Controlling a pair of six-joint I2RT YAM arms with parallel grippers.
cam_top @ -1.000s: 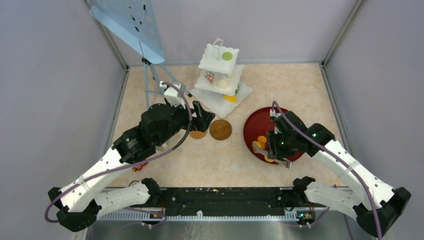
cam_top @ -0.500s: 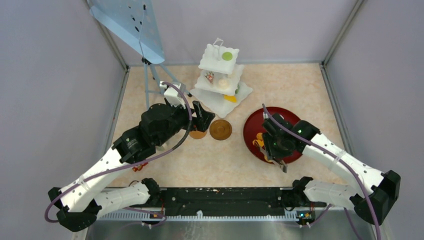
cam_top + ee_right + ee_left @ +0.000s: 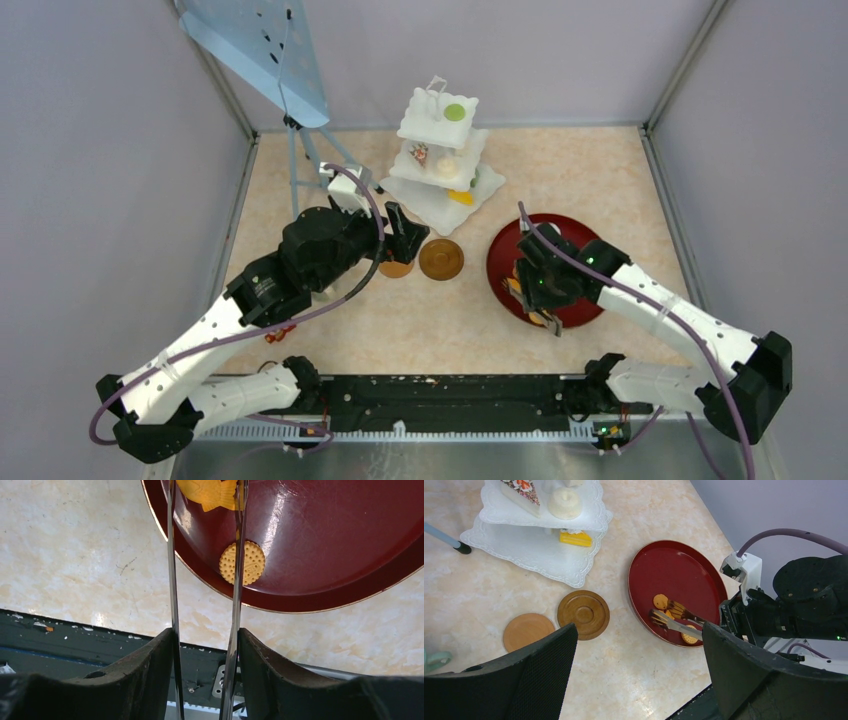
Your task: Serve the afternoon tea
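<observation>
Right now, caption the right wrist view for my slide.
Right fingers hold metal tongs straddling an orange fish on the dark-red tray, round biscuit nearby.

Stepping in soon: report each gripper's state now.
Left gripper: open, holding nothing.
Right gripper: closed on the metal tongs, blades either side of the orange fish.

Two wooden saucers [image 3: 583, 614] [image 3: 529, 631], two round biscuits [image 3: 660, 601] [image 3: 689, 638], one red tray [image 3: 674, 565]

Right gripper [image 3: 205, 640], fingers clasping both arms of the metal tongs [image 3: 171, 580]; tong tips flanking an orange fish [image 3: 207, 492] on the dark-red tray [image 3: 340, 540]; dotted orange disc [image 3: 253, 562] crossed by one arm; beige marbled tabletop [image 3: 75, 555].
</observation>
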